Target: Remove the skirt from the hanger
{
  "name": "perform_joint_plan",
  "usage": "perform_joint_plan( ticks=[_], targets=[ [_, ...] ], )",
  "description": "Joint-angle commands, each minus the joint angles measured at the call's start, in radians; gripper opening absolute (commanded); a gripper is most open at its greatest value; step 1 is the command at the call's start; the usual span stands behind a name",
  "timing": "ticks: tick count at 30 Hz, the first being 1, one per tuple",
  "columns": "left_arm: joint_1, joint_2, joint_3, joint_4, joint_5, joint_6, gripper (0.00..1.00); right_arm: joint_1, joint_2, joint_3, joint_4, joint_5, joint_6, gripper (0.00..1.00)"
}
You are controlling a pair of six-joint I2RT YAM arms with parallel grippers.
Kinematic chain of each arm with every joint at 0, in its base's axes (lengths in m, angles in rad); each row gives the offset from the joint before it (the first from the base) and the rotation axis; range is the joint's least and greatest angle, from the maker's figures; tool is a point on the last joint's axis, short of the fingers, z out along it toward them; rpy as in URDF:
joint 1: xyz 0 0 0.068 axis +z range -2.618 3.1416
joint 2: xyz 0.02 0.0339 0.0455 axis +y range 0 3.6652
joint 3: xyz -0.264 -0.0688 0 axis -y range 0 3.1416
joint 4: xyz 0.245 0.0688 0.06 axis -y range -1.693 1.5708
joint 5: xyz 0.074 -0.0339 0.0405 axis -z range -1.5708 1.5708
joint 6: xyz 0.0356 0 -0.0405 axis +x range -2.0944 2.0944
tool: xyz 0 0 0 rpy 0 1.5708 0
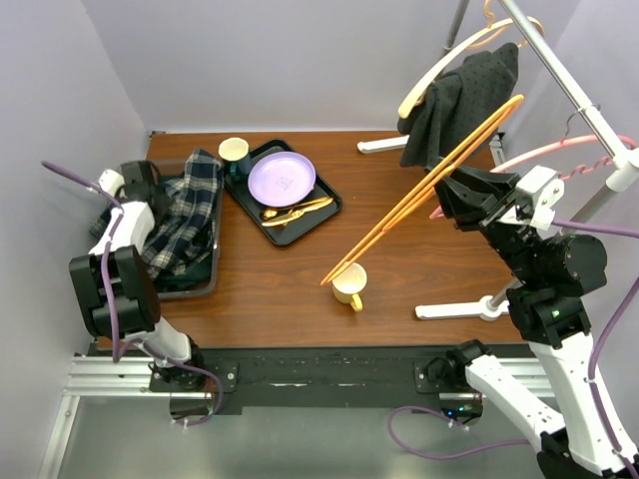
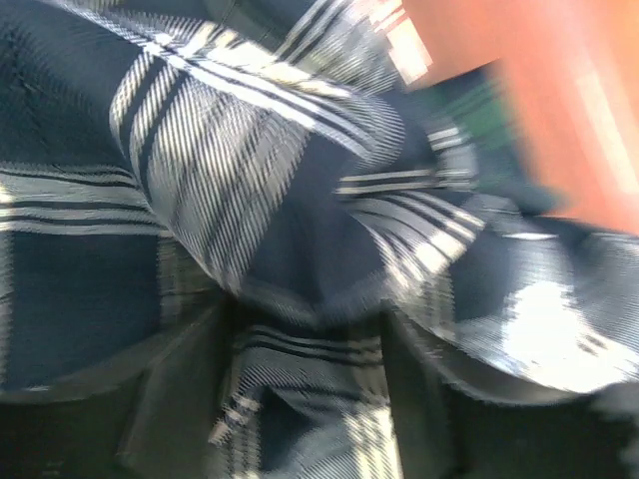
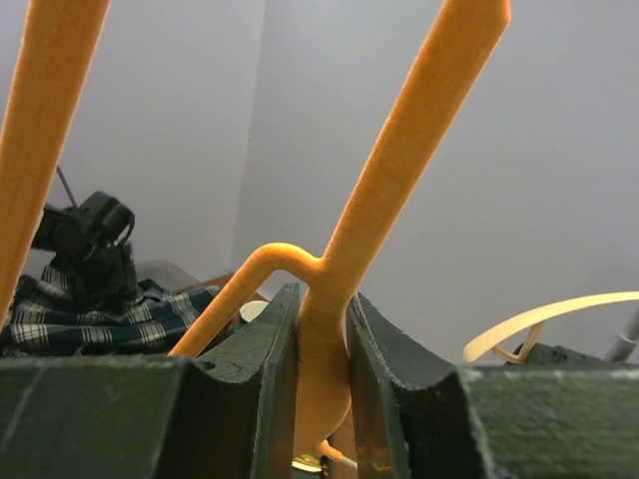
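Clamping the orange hanger (image 3: 391, 160) centre-right: right gripper (image 3: 321, 339), jaws tight on it. Plaid skirt (image 1: 185, 220) sits in left bin (image 1: 185, 290); left gripper (image 1: 135, 185) jaws, open.

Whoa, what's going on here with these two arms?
The right arm's fingers are clamped on a bare orange plastic hanger, holding it up over the wooden table. The blue-and-white plaid skirt lies crumpled in the dark tray on the left, already off the hanger, and the left arm reaches over it.
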Motion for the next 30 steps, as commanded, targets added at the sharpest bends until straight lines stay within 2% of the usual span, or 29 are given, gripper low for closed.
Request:
perform_joint_plan(
  ticks=[1,2,3,5,6,7,9,10,13,20,21,23,27,30],
  targets=[
    [-0.027,-0.168,0.169,-0.083,-0.015,0.111,0.68,-0.002,-0.008,0.028,0.019,0.008,0.005,0.0],
    [-0.053,-0.197,0.182,-0.066,-0.028,0.15,0.69,-0.002,-0.005,0.028,0.005,-0.002,-0.007,0.0],
    [-0.067,-0.225,0.187,-0.049,-0.039,0.223,0.79,-0.003,-0.004,0.027,-0.016,-0.004,-0.07,0.0],
    [-0.088,-0.3,0.187,0.016,0.057,0.314,0.84,-0.002,0.002,0.036,-0.092,0.036,-0.122,0.0],
    [-0.087,-0.322,0.186,0.033,0.121,0.355,0.84,-0.003,0.016,0.043,-0.121,0.085,-0.158,0.0],
    [-0.087,-0.355,0.186,0.069,0.28,0.376,0.82,-0.003,0.022,0.049,-0.154,0.091,-0.172,0.0],
    [-0.099,-0.38,0.189,0.099,0.426,0.412,0.8,-0.002,0.047,0.069,-0.181,0.082,-0.211,0.0],
    [-0.114,-0.398,0.189,0.134,0.542,0.429,0.8,-0.003,0.056,0.077,-0.202,0.067,-0.233,0.0],
    [-0.206,-0.417,0.218,0.146,0.692,0.506,0.8,-0.002,0.071,0.085,-0.208,-0.005,-0.348,0.0],
    [-0.331,-0.497,0.25,0.212,0.964,0.48,0.78,0.006,0.166,0.123,-0.208,-0.208,-0.556,0.0],
    [-0.338,-0.503,0.264,0.209,0.994,0.482,0.78,0.008,0.179,0.129,-0.233,-0.217,-0.645,0.0],
    [-0.349,-0.503,0.31,0.176,1.08,0.491,0.78,0.012,0.223,0.155,-0.265,-0.211,-0.737,0.0],
    [-0.355,-0.526,0.336,0.137,1.157,0.521,0.77,0.037,0.272,0.177,-0.409,-0.205,-1.071,0.0],
    [-0.363,-0.532,0.322,0.136,1.224,0.525,0.76,0.089,0.268,0.146,-0.434,-0.162,-1.2,0.0]
  ],
)
